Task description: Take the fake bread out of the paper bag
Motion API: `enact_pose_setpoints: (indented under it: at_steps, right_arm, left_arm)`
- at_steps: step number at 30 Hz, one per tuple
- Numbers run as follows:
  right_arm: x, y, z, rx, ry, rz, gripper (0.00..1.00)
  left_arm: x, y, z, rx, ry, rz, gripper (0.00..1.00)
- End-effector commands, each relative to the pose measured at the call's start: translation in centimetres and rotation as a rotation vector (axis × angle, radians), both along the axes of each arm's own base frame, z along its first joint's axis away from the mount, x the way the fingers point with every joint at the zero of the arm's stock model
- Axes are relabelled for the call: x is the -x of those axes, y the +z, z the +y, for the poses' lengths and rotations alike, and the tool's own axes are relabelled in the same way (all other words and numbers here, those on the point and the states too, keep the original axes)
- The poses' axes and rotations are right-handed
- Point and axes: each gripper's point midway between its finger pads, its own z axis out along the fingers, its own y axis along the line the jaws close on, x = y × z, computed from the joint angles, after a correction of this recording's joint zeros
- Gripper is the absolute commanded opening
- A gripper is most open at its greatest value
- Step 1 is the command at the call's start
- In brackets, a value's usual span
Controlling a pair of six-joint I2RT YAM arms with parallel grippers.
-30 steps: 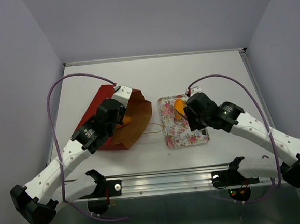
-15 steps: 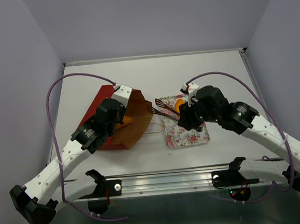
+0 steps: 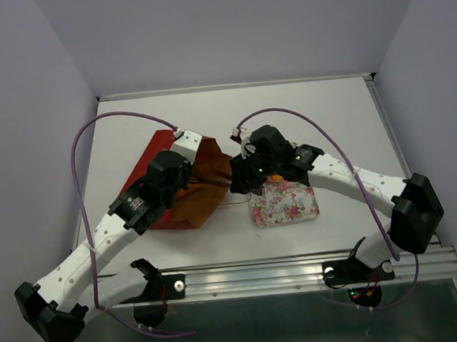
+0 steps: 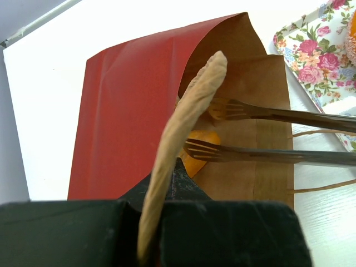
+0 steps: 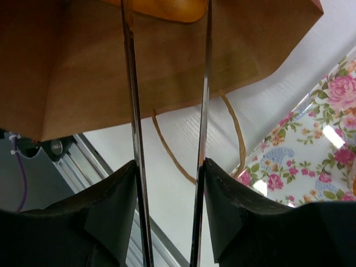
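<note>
Tongs inside the propped-open bag, bread within

The left arm reached over the bag (image 3: pixel 168 152), which lay on its side on the tabletop (image 3: pixel 319 116); the left hand (image 3: pixel 188 176) was clamped on the twisted paper handle, holding the mouth open. The right arm stretched across from the tray (image 3: pixel 291 207), and the right hand (image 3: pixel 241 176) was closed on tongs (image 4: pixel 267 113). Their forked tips stood apart inside the mouth, the lower one just beside an orange bread (image 4: pixel 200 156). Another orange piece (image 3: pixel 275 180) lay on the tray

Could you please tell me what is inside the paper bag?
One orange bread piece lies in the paper bag, at the forked tips of the tongs. Anything deeper is hidden by the bag's wall.
</note>
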Motion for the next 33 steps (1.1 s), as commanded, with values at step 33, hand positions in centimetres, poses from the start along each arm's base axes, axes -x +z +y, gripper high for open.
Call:
enact_pose_setpoints:
  at_steps: [33]
  right_arm:
    - [-2.3,-4.1,4.0,0.094,0.340,-0.123,0.61]
  left_arm:
    - [-0.1,2.5,-0.6,0.045,-0.016,-0.064,0.00]
